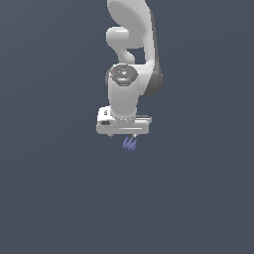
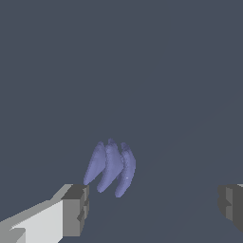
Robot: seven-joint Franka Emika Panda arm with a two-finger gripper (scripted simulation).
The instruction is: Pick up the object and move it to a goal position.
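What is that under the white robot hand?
A small blue-violet ridged lump sits just below the gripper. The wrist view shows it between the wide-apart fingers, nearer one, untouched. The hand hides none of it from outside.

A plain, dark slate-grey ground (image 1: 49,188) fills the exterior view from its left to its right, near and far, with an even, unmarked tone. The wrist view shows the same flat grey surface (image 2: 166,71), featureless throughout.

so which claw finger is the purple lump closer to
The lighter finger with the white body; the blue-violet lump sits nearly against it, well apart from the other finger.
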